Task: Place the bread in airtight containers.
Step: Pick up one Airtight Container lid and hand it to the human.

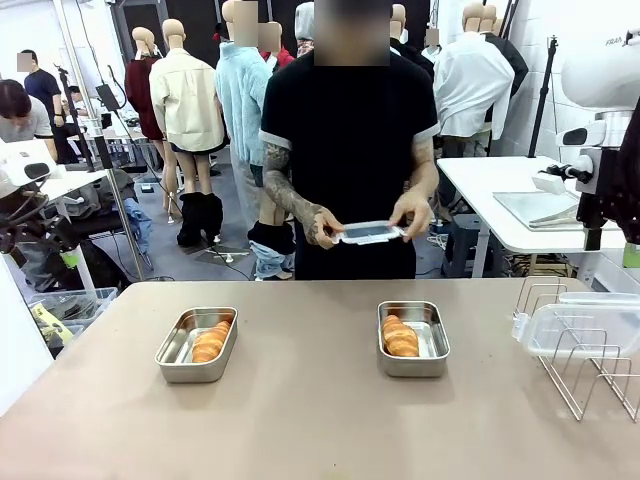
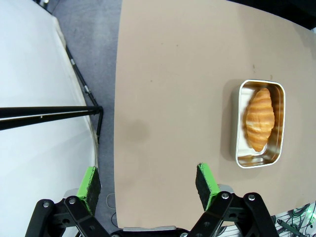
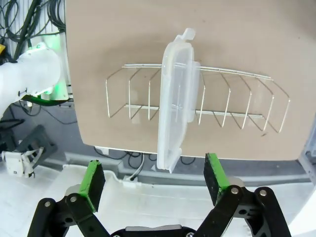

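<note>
Two steel airtight containers sit on the tan table, the left one (image 1: pixel 196 345) and the right one (image 1: pixel 413 338), each with a golden croissant inside, left bread (image 1: pixel 211 341) and right bread (image 1: pixel 400 337). Seen from the left wrist, one container (image 2: pixel 260 123) holds a croissant (image 2: pixel 259 120) off to the right of my open left gripper (image 2: pixel 148 183), which hovers high over the table edge. My right gripper (image 3: pixel 154 177) is open above a clear lid (image 3: pixel 176 98) standing in a wire rack (image 3: pixel 232 101). The person across the table holds another clear lid (image 1: pixel 370 233) in both hands.
The wire rack (image 1: pixel 580 350) with its clear lid (image 1: pixel 585 325) stands at the table's right end. The table (image 1: pixel 310 420) is bare between and in front of the containers. A white side table (image 1: pixel 520 200) stands behind at right.
</note>
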Robot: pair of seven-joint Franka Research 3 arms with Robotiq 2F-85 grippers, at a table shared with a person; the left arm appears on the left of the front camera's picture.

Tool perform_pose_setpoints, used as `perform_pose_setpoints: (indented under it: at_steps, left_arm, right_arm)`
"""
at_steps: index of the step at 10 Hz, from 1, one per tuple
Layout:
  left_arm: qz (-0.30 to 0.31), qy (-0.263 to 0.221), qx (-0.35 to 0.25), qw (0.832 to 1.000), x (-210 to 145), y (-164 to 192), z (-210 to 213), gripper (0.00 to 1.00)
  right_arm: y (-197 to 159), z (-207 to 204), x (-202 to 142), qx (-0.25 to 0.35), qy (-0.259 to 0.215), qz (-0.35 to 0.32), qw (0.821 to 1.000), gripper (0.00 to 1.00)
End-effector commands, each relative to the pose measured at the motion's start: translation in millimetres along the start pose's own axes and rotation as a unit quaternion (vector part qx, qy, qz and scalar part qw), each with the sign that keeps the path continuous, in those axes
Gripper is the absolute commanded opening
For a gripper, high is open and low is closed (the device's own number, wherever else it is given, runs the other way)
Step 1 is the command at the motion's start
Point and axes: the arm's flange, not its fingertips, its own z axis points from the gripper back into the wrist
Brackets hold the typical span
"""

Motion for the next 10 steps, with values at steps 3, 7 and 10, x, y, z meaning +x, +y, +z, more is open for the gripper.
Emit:
perform_pose_setpoints:
  at_steps: [3,7,10]
  left_arm:
    - [0.008,0.001,0.014,1.0,-1.8,-0.2,1.0,1.0]
    - [0.008,0.001,0.014,1.0,-1.8,-0.2,1.0,1.0]
    - [0.008,0.001,0.014,1.0,-1.8,-0.2,1.0,1.0]
  right_arm:
    - [0.7,0.8,-1.5,-0.001,0.007,0.002,1.0,1.0]
    - [0.7,0.8,-1.5,-0.001,0.007,0.002,1.0,1.0]
    - [0.7,0.8,-1.5,-0.001,0.007,0.002,1.0,1.0]
